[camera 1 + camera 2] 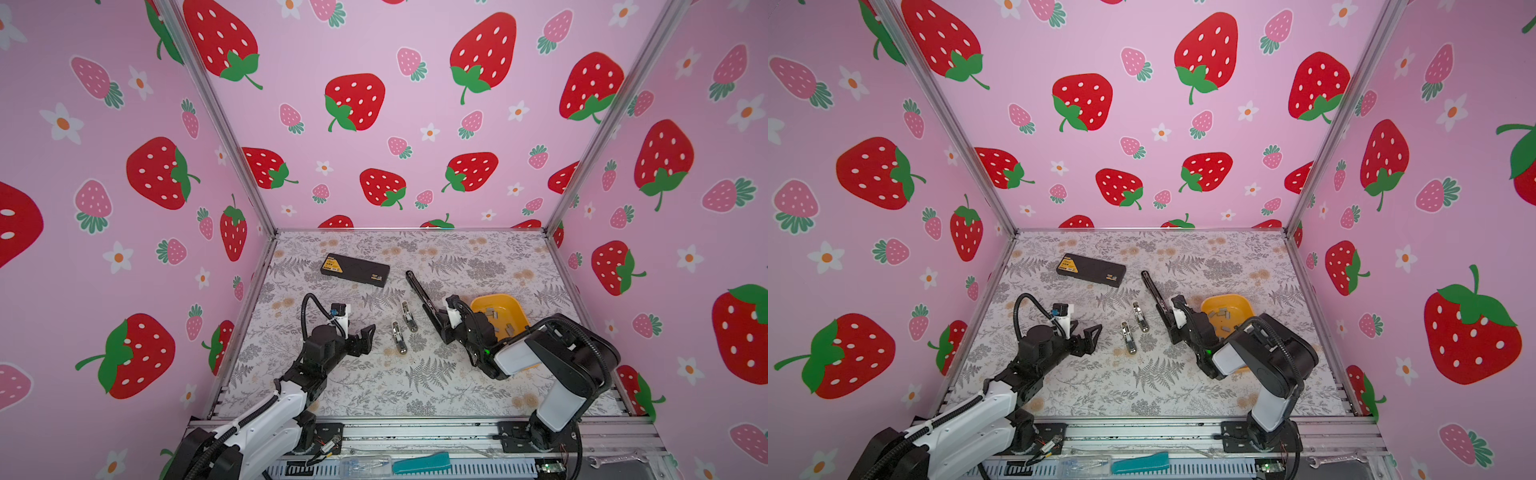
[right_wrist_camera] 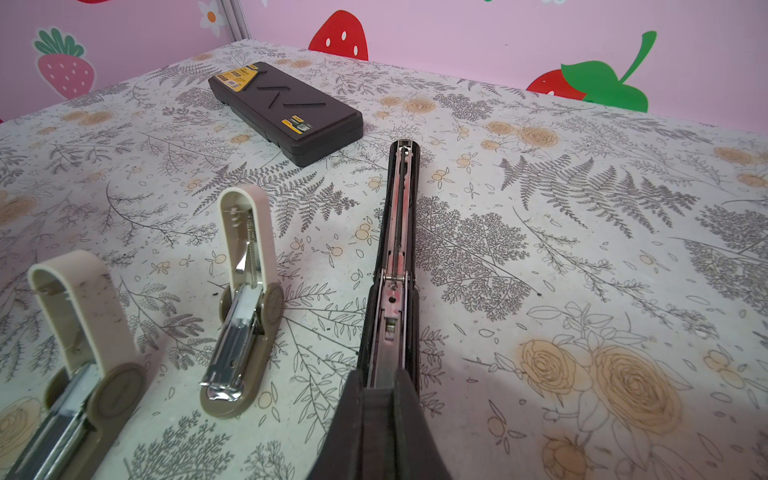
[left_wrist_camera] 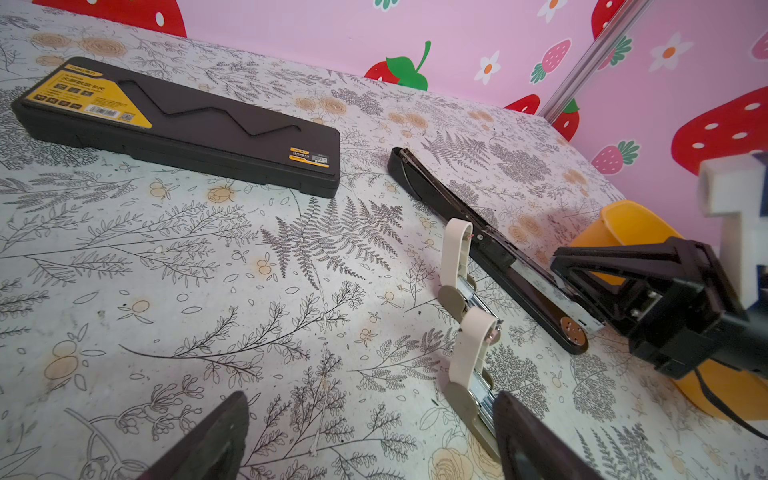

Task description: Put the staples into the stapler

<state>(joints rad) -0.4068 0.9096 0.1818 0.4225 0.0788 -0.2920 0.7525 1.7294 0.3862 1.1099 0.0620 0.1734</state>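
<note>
The right claw [image 2: 379, 384], pressed together, rests at the near end of the open black stapler [image 2: 399, 232], the left claw [image 1: 360, 332] hangs spread beside two beige staplers [image 1: 399, 337], and the staples [image 1: 494, 314] lie in a yellow tray [image 1: 494, 297] by the right edge of the bench [image 1: 365, 386].

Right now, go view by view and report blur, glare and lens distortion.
Both top views: wide-angle bend splays the frame posts; light even, shadows faint. Left wrist view: fingers of the left hand blurred. Right wrist view: right hand dark and soft; chrome glints on a beige stapler.
</note>
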